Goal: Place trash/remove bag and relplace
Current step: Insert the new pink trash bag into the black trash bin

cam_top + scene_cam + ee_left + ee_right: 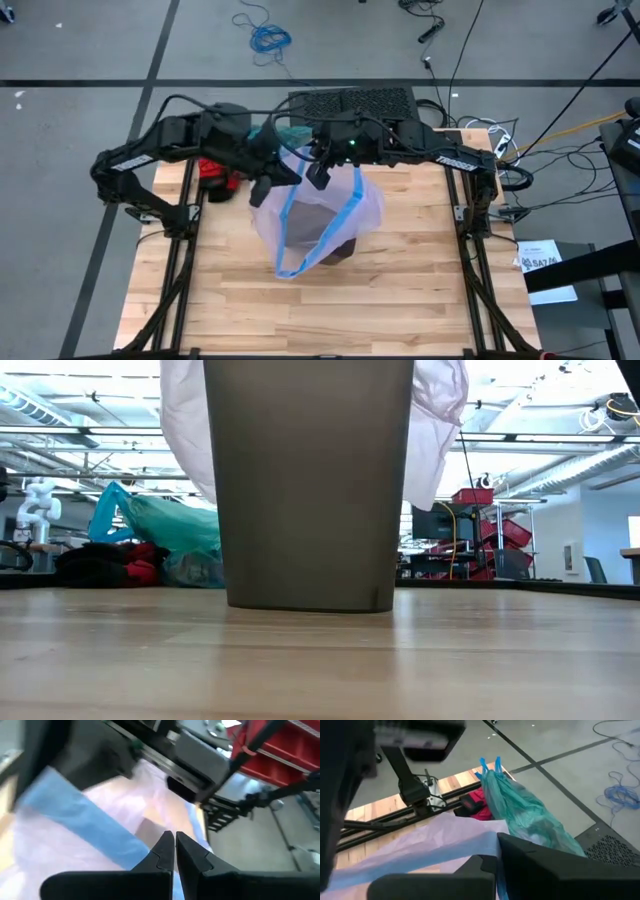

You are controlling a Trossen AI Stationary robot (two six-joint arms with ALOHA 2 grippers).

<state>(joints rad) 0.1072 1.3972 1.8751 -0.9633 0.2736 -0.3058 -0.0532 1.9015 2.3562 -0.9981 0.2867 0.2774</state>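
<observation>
Standing on wooden table [400, 290]: bin [308, 490]; bag [170, 525] behind.

The wooden worktop [400, 270] holds a gray bin [308, 490] with a pink bag [365, 205] over it in the middle, and a full green bag [165, 525] and red thing [215, 172] at the back.

Teal-green bag [527, 815], pale pink liner [365, 205] with blue edge.
</observation>
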